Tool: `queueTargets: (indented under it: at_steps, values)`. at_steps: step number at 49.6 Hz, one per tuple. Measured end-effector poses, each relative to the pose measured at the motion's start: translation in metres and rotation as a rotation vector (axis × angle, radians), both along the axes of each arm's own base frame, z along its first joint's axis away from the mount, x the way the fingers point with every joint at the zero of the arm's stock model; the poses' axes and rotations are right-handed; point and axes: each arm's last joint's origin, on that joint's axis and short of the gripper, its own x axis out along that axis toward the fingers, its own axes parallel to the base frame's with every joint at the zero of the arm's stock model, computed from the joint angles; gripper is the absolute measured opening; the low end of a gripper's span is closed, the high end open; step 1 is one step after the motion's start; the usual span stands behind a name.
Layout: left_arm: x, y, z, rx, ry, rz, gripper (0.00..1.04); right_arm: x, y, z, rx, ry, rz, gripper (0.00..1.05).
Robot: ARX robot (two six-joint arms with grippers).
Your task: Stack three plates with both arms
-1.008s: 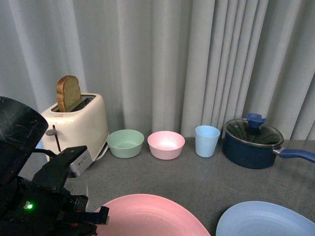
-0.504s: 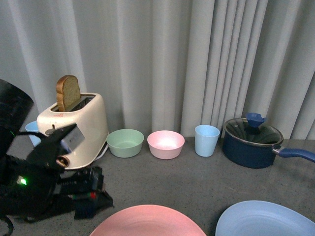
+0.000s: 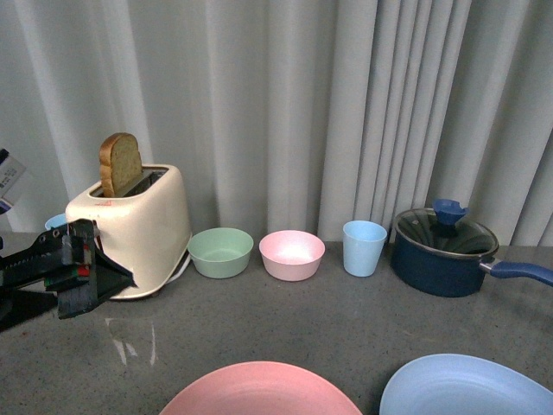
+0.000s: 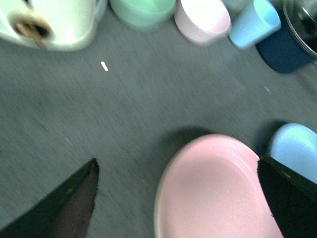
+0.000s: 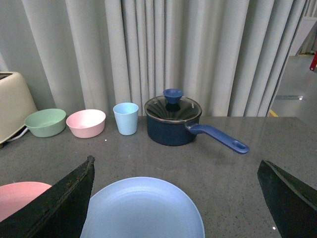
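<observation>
pink plate (image 3: 259, 391): lay flat on the grey table (image 3: 346, 320) at the near edge of the front view; its top was bare
light blue plate (image 3: 471, 385): lay flat just to the right of the pink plate; a strip of table showed between them
left gripper (image 4: 176, 163): hung at the far left in front of the toaster (image 3: 143, 225), clear of both plates; fingers spread wide, released
right gripper (image 5: 175, 164): looked out over the light blue plate; fingers spread wide, holding nothing
toaster: held one slice of bread (image 3: 118, 162) upright in its slot
green bowl (image 3: 220, 251): stood by the toaster; bare inside
pink bowl (image 3: 292, 254): stood just right of the green bowl; bare inside
light blue cup (image 3: 364, 247): stood upright; contents could not be told
dark blue pot (image 3: 443, 255): stood rightmost; covered by a glass lid (image 3: 445, 232)
</observation>
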Motion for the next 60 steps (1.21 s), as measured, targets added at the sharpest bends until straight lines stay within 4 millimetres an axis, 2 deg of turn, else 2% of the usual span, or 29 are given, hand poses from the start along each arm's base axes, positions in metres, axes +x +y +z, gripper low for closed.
queueTargets:
  at_steps: [2,5,11,17,21,24,44,60]
  values:
    - [-0.004,0.001,-0.004,0.074,-0.108,0.061,0.85,0.000,0.000,0.000,0.000,0.000,0.000,0.97]
    - [-0.020,0.004,-0.010,0.167,-0.260,0.150,0.74,0.000,0.000,0.000,0.000,0.000,0.000,0.97]
    - [-0.044,0.010,0.004,0.203,-0.467,0.198,0.55,0.000,0.000,0.000,0.000,0.000,0.000,0.97]
    - [-0.064,0.017,0.011,0.213,-0.512,0.186,0.35,0.000,0.000,0.000,0.000,0.000,0.000,0.97]
    - [-0.083,0.022,0.006,0.225,-0.487,0.192,0.13,0.000,0.000,0.000,0.000,0.000,-0.001,0.97]
    - [-0.090,0.022,0.007,0.224,-0.489,0.194,0.03,0.000,0.000,0.000,0.000,0.000,0.000,0.97]
    - [-0.136,0.023,0.007,0.236,-0.489,0.193,0.04,0.000,0.000,0.000,0.000,0.000,0.000,0.97]
    - [-0.154,0.023,0.014,0.234,-0.509,0.195,0.04,0.000,0.000,0.000,0.000,0.000,0.000,0.97]
